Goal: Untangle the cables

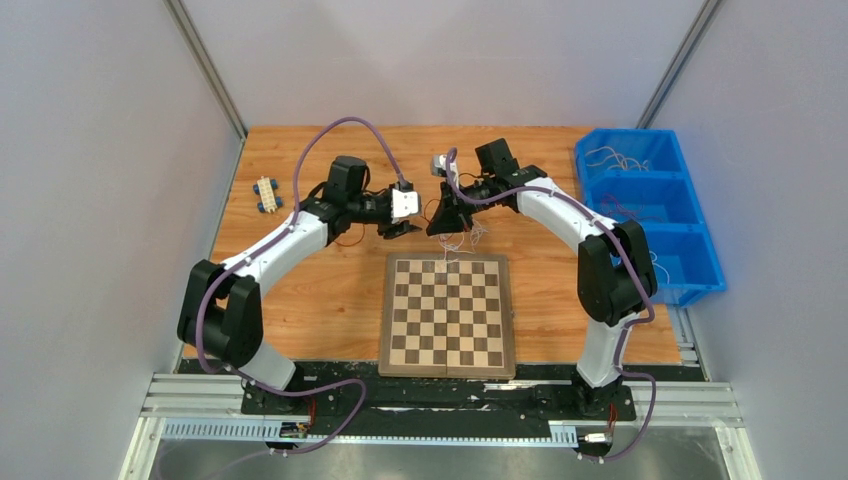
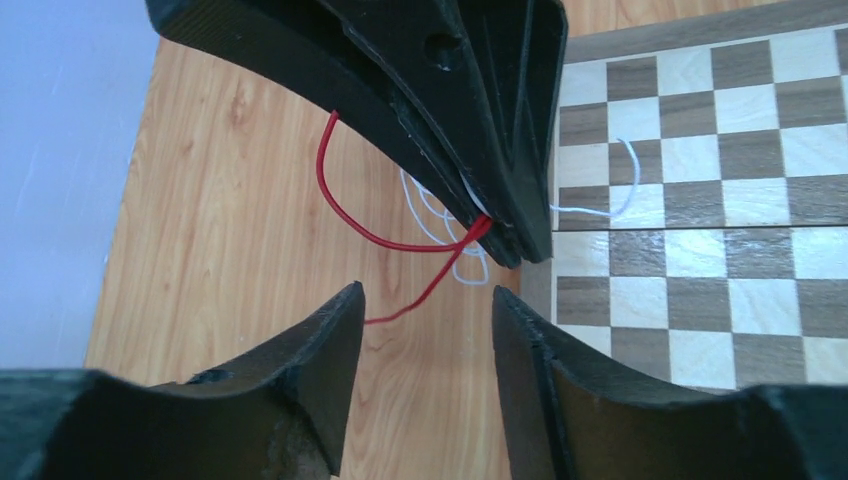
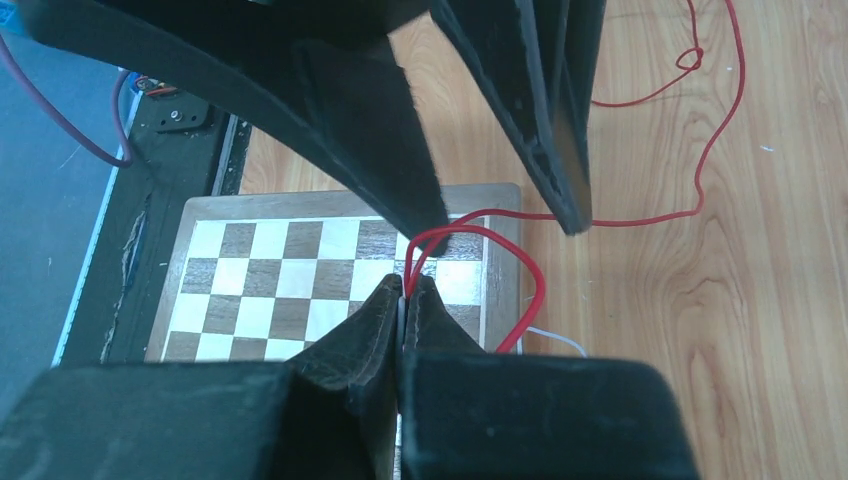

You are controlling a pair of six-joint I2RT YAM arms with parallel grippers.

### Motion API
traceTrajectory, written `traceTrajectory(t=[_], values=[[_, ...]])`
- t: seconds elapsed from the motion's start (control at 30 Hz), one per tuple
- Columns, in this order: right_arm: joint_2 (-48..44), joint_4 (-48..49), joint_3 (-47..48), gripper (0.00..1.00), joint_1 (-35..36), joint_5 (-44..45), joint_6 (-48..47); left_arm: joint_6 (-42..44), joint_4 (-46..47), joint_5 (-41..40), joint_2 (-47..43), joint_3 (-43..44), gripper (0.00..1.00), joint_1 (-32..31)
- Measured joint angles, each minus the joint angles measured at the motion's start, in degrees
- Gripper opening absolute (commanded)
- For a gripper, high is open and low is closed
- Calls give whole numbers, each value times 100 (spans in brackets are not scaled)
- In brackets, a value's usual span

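Plainly, the left hand [image 1: 400,229] was seen with its fingers spread and nothing clamped between them. It was held above the wooden surface [image 1: 300,270], just past the far edge of the chessboard [image 1: 447,313]. Immediately to its right the cables [image 1: 462,238] were found, a small bunch of thin red and white wires hanging from the right hand [image 1: 447,222], which was shut tight on them.

In the left wrist view a red strand [image 2: 380,236] was seen looping out of that pinch to the left. Its loose tail ran slantwise down towards the gap between the left fingertips, with white strands [image 2: 432,212] bunched behind it. The coming move was judged to turn on this. The tail lay just ahead of the spread left hand, which was the nearer one to the free end.

How the strands crossed inside the pinch was hidden by the right fingers. From above, the wires were too fine to be traced. More red wire, with a small knot [image 3: 690,58], was seen on the wood in the right wrist view. At far right, faint wires were barely made out in the blue bins [image 1: 640,176].
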Motion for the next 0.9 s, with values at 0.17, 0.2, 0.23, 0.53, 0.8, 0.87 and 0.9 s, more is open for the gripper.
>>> traceTrajectory(t=[0.17,0.2,0.23,0.53,0.8,0.87,0.9], values=[[-46,-48,-66,2,-2,-79,-83,-125,238,-254,299,0,3,-109],[-48,-48,-66,5,-2,-87,-118,-153,256,-306,321,0,0,-109],[-48,-48,-66,8,-2,-87,-140,-212,267,-339,326,0,0,-109],[267,26,-48,37,-35,450,-195,-1714,577,-376,-350,-103,0,205],[1709,293,179,22,-50,1869,-85,-2968,885,-343,-1276,-111,0,590],[1714,278,260,22,-63,2114,-63,-3204,866,-348,-1331,-59,0,715],[1705,302,321,22,-66,2273,-61,-3303,820,-350,-1340,-4,0,811]])
